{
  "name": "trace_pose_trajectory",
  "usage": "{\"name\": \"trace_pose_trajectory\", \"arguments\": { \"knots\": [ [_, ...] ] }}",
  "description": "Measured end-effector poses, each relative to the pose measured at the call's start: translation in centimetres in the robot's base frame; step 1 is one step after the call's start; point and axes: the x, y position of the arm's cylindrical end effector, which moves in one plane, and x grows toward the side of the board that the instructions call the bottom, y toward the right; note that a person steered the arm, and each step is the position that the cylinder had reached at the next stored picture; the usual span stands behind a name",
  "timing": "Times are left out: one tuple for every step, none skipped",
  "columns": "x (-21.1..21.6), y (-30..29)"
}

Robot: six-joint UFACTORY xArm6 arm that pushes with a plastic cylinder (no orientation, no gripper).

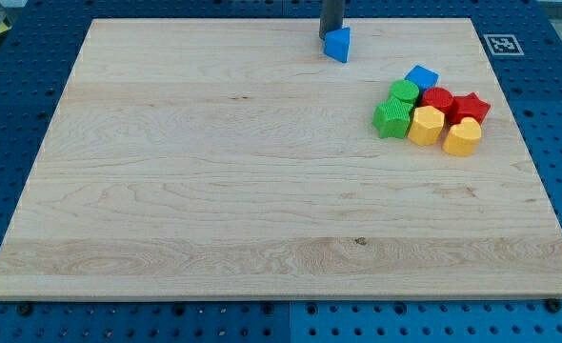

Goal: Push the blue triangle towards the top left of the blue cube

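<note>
Behind blue triangle, my tip seemingly touching, partly hidden.

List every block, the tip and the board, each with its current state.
blue triangle: alone near view's top, touching my tip
my tip: at the triangle's upper left edge
blue cube: top of the cluster
green blocks: cluster's left
red blocks: cluster's right
yellow blocks: cluster's bottom
board: flat

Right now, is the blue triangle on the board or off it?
On: the blue triangle rests on the wooden board near its top edge, with my tip at its upper left.
</note>
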Motion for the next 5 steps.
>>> {"name": "trace_pose_trajectory", "arguments": {
  "knots": [
    [-0.1, -3.3],
    [1.4, -1.9],
    [2.0, 3.3],
    [2.3, 4.4],
    [2.0, 1.2]
  ]
}}
